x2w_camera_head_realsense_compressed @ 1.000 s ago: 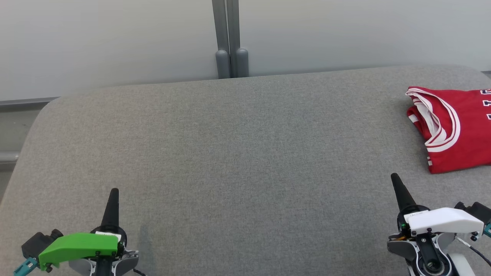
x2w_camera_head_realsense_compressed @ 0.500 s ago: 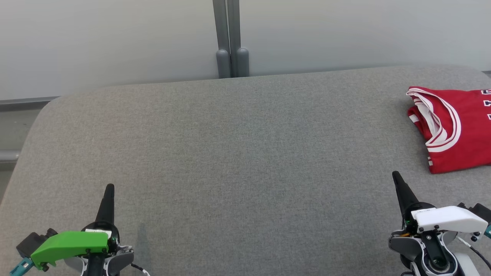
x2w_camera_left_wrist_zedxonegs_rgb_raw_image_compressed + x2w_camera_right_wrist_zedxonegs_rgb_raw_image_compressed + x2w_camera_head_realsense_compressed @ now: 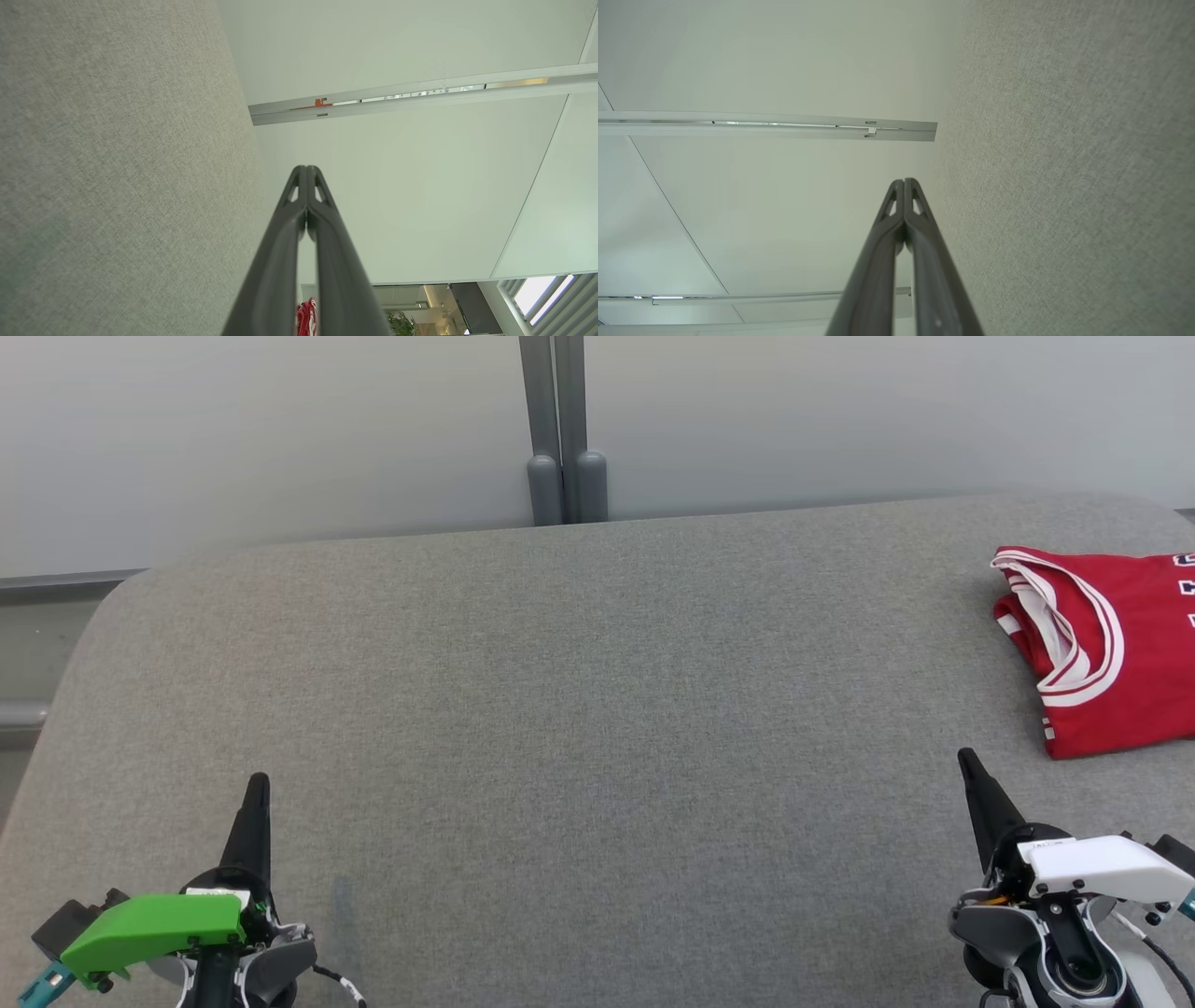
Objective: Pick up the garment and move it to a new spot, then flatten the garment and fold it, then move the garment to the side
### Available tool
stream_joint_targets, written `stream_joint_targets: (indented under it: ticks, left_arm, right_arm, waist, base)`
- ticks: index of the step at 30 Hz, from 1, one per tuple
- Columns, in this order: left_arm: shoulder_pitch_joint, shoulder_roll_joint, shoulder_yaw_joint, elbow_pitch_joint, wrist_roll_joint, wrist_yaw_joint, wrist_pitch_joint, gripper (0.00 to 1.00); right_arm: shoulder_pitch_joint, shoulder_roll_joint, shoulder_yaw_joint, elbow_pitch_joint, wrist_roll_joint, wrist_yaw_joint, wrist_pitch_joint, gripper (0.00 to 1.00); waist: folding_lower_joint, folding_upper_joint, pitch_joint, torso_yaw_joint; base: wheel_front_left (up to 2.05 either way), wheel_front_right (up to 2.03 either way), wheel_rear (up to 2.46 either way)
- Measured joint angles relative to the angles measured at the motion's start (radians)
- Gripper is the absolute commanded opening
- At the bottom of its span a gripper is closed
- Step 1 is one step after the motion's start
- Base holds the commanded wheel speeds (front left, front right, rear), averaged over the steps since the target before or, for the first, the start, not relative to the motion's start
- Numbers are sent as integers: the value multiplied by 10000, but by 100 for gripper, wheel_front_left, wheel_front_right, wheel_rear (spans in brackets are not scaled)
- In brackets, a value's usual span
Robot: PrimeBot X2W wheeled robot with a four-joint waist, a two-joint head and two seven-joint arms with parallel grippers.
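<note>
While the red garment (image 3: 1111,653) lies folded at the right edge of the head view, its white-trimmed neckline turned toward the middle of the frame and its far side cut off by the border, the robot's two arms wait at the bottom corners. The left gripper (image 3: 256,786), under its green cover at the lower left, has its dark fingers pressed together on nothing. The right gripper (image 3: 965,758), under its white cover at the lower right, is likewise pinched shut and empty, its tip near the garment's lower hem but apart from it. Between them stretches the grey padded surface (image 3: 597,728); a grey post (image 3: 564,429) stands at the upper centre.

Judging by the tidy fold and its place at the side, the task looks all but finished, with only the parking of the arms in hand. To do that well, the right arm should draw away from the hem rather than across it, fingers kept together so that no tip catches the trim and drags the fold open.
</note>
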Motion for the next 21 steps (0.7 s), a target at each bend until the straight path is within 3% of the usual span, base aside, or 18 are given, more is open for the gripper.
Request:
stream_joint_targets:
  ticks: [21]
  left_arm:
    - [-116, 0, 211, -12, -901, -128, 295, 0]
  right_arm:
    - [-90, 17, -165, 10, 1020, 0, 293, 0]
  waist:
    - [0, 0, 13, 20]
  base:
    - [0, 0, 0]
